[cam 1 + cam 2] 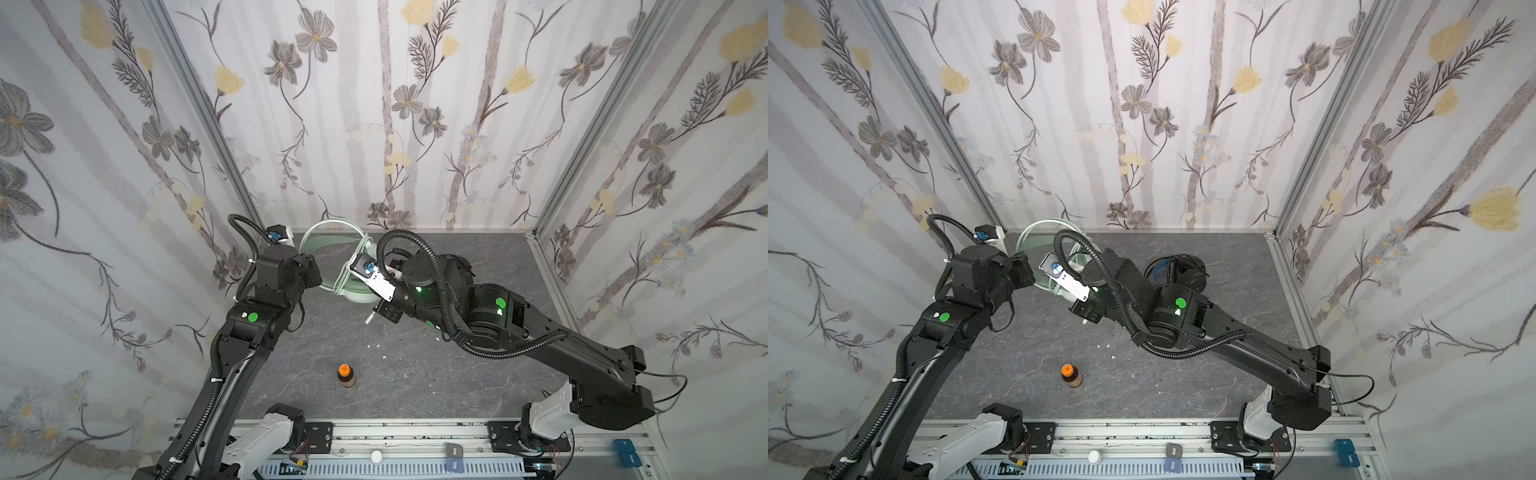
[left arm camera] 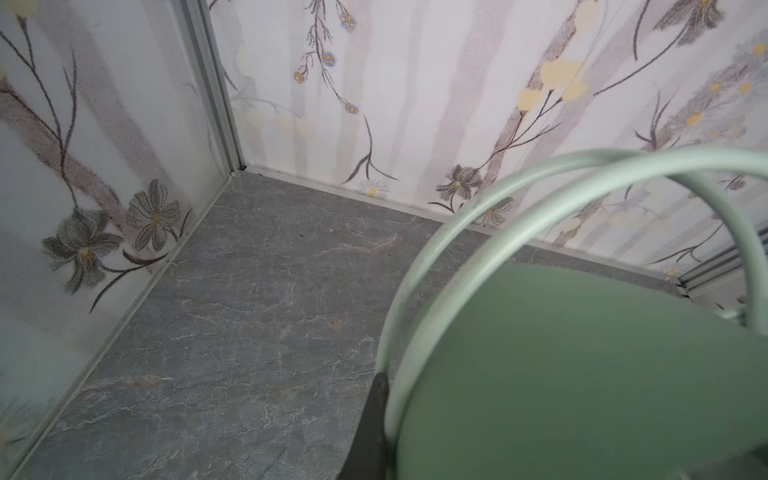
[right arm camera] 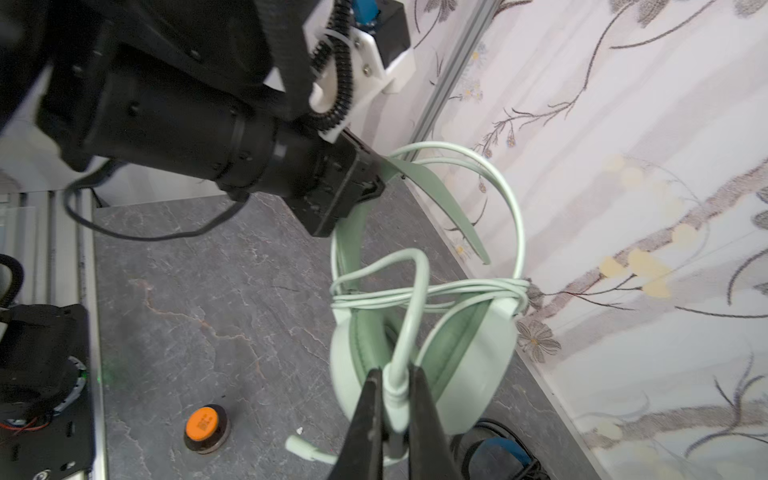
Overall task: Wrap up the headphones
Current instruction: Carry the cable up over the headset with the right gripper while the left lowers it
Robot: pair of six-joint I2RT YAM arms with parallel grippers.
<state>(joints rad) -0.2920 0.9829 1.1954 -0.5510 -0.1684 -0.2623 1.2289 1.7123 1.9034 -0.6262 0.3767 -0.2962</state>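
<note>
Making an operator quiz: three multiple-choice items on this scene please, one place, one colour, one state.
1. The black headset lies: A) on the table past the right arm B) in the left fingers C) on the rail.
2. The bottle has a cap that is: A) blue B) orange C) white.
3. The right gripper is: A) wide open B) shut on the bottle C) shut on the mint-green headset cable.
Key: A, a top view shows it there; B, plainly orange; C, its fingers pinch the cable.

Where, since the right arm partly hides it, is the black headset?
In a top view the black headset lies on the table right of centre, just behind the right arm, to the right of the mint-green headset.
</note>
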